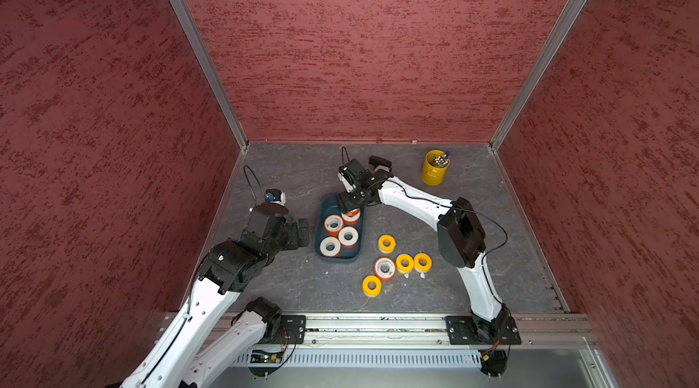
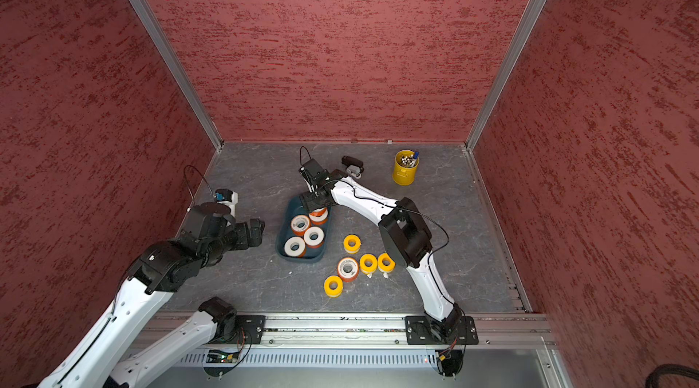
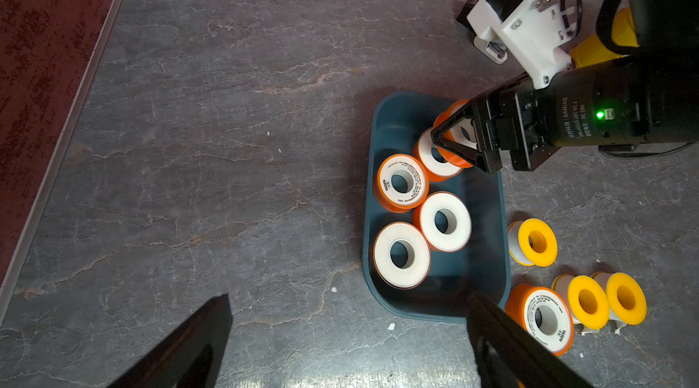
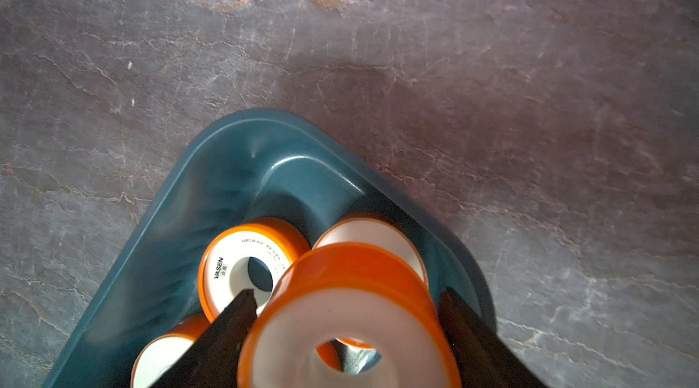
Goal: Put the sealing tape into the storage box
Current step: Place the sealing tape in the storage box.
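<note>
Right gripper (image 4: 348, 293) clamped on an orange sealing tape roll (image 4: 351, 272) over the teal storage box (image 4: 234, 163) (more orange rolls (image 3: 401, 182) already sit inside), left gripper (image 3: 348, 297) wide open beside the box

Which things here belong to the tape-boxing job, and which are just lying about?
Job: storage box; orange roll held in right pincer over it; orange rolls lying inside; loose orange roll; four yellow rolls.
Lying about: yellow pen cup; black-and-white stapler-like item.
</note>
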You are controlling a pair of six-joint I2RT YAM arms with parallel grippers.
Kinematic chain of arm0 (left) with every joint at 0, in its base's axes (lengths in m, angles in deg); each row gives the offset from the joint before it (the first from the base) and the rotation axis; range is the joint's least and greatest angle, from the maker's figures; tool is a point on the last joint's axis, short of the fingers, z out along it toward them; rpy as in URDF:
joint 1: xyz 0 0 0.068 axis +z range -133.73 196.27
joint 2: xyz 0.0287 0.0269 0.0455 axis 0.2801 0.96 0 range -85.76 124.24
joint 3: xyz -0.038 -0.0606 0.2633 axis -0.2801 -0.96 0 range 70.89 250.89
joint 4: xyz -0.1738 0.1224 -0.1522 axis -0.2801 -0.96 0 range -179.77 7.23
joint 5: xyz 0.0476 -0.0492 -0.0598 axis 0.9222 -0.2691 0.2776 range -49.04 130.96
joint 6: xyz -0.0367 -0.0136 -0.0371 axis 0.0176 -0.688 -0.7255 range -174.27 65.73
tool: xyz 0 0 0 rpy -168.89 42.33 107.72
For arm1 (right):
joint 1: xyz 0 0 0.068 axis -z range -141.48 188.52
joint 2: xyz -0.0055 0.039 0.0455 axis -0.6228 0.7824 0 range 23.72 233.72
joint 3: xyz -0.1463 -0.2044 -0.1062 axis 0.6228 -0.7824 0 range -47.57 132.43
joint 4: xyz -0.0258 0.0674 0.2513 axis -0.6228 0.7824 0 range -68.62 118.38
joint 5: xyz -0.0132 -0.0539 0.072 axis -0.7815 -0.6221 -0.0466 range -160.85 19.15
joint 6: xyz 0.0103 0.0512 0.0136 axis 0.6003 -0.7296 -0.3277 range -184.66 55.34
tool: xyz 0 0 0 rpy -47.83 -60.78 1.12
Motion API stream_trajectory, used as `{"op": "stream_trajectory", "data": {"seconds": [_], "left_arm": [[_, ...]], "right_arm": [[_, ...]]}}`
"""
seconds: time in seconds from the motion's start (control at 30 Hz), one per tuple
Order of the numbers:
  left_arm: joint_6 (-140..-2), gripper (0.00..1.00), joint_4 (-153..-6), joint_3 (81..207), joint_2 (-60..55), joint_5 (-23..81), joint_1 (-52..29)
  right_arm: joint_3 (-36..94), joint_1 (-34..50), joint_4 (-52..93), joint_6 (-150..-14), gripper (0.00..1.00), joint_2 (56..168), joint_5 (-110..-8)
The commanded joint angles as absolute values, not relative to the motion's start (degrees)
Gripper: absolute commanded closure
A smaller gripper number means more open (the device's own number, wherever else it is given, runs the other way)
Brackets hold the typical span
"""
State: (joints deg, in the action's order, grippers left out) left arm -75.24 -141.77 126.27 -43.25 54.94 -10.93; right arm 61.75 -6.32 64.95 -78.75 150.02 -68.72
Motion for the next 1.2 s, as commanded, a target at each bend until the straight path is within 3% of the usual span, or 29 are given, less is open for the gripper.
{"op": "stream_trajectory", "data": {"seconds": [0.0, 0.53, 1.17], "left_arm": [[-75.4, 0.0, -141.1, 125.8, -43.2, 55.5, -10.5], [-75.4, 0.0, -141.2, 125.9, -42.2, 55.6, -10.5], [-75.2, 0.0, -141.2, 126.0, -41.7, 55.4, -10.4]], "right_arm": [[64.7, -6.7, 66.6, -77.6, 0.35, 151.6, -69.6], [68.3, -6.8, 68.9, -76.3, 0.33, 156.0, -73.0], [69.0, -7.3, 71.2, -75.3, 0.24, 156.2, -73.9]]}}
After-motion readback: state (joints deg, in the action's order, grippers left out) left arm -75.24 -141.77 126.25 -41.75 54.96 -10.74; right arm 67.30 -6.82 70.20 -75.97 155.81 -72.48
